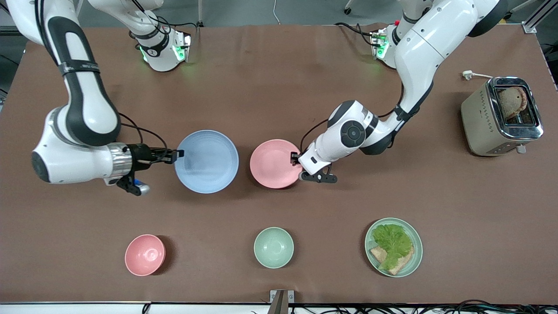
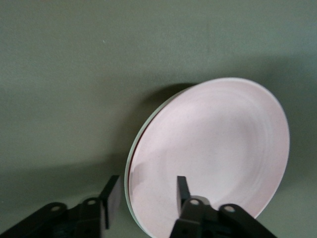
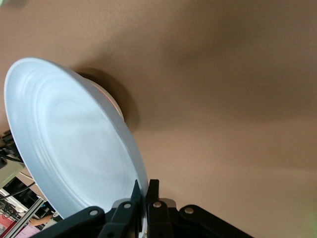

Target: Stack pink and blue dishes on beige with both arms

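Blue plate (image 1: 206, 161): over the centre of the surface (image 1: 279, 87), tilted and held up in the air in the right wrist view, where a second, pale rim shows just beneath it; likely the beige plate, though that cannot be confirmed.
Right gripper (image 1: 176, 153): at the blue plate's rim on the side toward the right arm's end; fingers (image 3: 136, 196) closed on that rim.
Pink plate (image 1: 275, 163): just beside the blue plate, toward the left arm's end, apart from it; resting on another plate in the left wrist view.
Left gripper (image 1: 296, 157): at the pink plate's rim; fingers (image 2: 111, 196) straddle the edge with a gap on the outer side, letting it go.
Progress: partway. Blue gripped, pink just released; no stack finished, blue plate still to be placed.
Nearer the camera than the blue plate: pink bowl (image 1: 145, 255), green bowl (image 1: 273, 247), green plate (image 1: 393, 247) with lettuce and bread.
Toaster (image 1: 501, 115): left arm's end, well apart.
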You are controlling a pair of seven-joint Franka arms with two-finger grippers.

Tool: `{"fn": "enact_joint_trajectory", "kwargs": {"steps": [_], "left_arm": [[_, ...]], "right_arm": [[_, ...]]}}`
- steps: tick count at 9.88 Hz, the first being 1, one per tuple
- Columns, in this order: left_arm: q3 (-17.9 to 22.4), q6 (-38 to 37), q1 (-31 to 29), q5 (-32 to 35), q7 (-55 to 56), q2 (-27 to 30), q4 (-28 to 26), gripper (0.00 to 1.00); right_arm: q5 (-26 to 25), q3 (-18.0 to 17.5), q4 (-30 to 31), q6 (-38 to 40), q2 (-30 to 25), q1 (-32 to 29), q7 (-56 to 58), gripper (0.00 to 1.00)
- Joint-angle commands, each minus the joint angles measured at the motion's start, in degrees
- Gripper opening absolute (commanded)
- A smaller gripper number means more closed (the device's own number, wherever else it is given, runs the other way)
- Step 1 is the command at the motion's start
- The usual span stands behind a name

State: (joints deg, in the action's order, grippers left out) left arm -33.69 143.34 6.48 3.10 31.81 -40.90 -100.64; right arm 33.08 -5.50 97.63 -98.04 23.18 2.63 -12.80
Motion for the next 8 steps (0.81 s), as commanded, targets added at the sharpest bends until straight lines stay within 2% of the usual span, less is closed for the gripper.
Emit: {"fn": "enact_joint_trajectory", "kwargs": {"steps": [1,3,4,5,7,8], "left_arm": [[-0.6,-6.8,-3.2,1.2,-0.1,4.8,-1.6,1.0],[-2.6,-14.6,-8.0,0.3,-0.4,12.3,-1.2,1.0],[-1.2,-18.7,-8.1,0.6,-0.3,17.4,-1.2,1.0],[3.1,-23.0,-8.1,0.9,-1.2,21.8,-0.8,1.0],[9.6,-27.1,-7.9,0.2,-8.7,28.5,0.3,1.0],[12.7,-28.7,-7.6,0.3,-11.6,31.7,0.3,1.0]], "right_arm": [[0.1,-3.8,4.0,-4.8,-1.2,-0.4,-0.6,0.04],[0.1,-11.3,8.7,-17.5,-1.1,-0.2,-4.7,0.04],[0.1,-15.1,10.5,-24.4,-0.4,0.3,-6.4,0.04],[0.1,-17.4,11.1,-29.2,2.1,1.1,-6.8,0.05],[0.1,-18.2,11.2,-36.7,6.0,5.0,-7.0,0.05],[0.1,-18.4,11.5,-37.2,6.8,5.4,-6.9,0.05]]}}
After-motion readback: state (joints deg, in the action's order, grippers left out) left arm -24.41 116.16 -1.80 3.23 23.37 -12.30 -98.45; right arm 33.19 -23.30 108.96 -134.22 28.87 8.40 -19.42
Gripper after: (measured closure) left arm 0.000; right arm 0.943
